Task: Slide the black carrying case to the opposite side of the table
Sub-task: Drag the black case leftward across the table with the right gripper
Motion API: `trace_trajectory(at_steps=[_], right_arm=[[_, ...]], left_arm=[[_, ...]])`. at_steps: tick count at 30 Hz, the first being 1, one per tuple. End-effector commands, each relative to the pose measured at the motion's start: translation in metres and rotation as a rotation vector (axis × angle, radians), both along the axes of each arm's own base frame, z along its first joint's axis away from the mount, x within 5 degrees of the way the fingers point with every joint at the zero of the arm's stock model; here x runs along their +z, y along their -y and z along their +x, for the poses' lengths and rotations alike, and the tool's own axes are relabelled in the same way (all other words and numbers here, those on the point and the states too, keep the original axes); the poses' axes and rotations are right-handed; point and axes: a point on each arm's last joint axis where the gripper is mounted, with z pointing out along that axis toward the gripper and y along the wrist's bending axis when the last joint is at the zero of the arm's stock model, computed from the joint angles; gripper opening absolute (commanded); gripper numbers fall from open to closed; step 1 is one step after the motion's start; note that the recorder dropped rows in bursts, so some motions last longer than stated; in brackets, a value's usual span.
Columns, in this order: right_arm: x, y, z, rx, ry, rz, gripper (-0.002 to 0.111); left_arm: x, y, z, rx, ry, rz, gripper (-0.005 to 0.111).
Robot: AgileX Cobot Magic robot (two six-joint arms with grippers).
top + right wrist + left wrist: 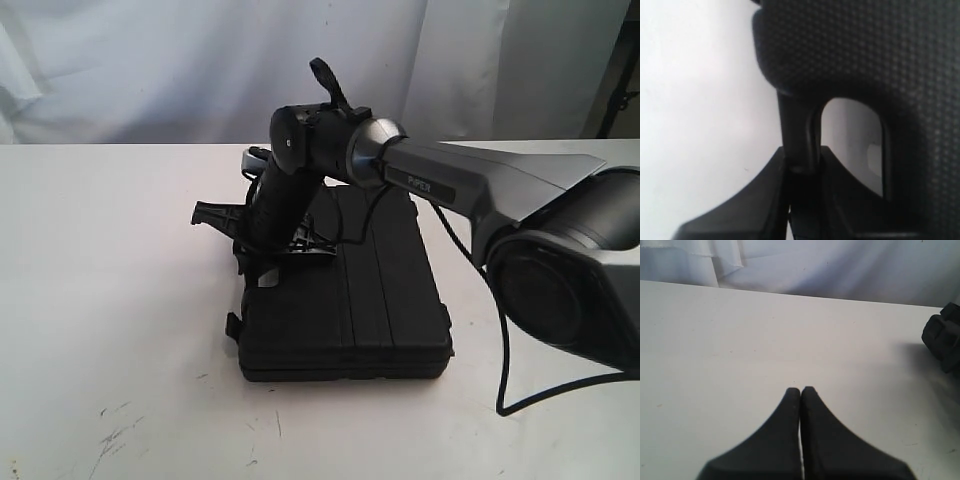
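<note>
Black carrying case is laid flat mid-table; its handle is clamped by the right gripper, the arm stretched across with wrist bent downward (left gripper is closed over bare tabletop).

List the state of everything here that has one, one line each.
Black textured plastic carrying case: closed, lying flat on the white table.
Black case handle: clamped between gripper fingers.
Right gripper: shut on that handle.
Left gripper: shut, empty.
</note>
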Motion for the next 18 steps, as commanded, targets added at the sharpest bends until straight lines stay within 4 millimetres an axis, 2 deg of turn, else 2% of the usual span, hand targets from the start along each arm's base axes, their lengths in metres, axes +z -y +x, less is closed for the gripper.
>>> trace_trajectory(at_steps=[1,18], right_arm=[[0.017,-0.014,0.003,-0.042,0.066,0.134,0.002],[0.021,-0.027,0.002,-0.066,0.12,0.196,0.002]], left_arm=[[0.0,0.0,0.0,0.002,0.012,0.002,0.0],[0.0,0.0,0.0,0.002,0.012,0.002,0.0]])
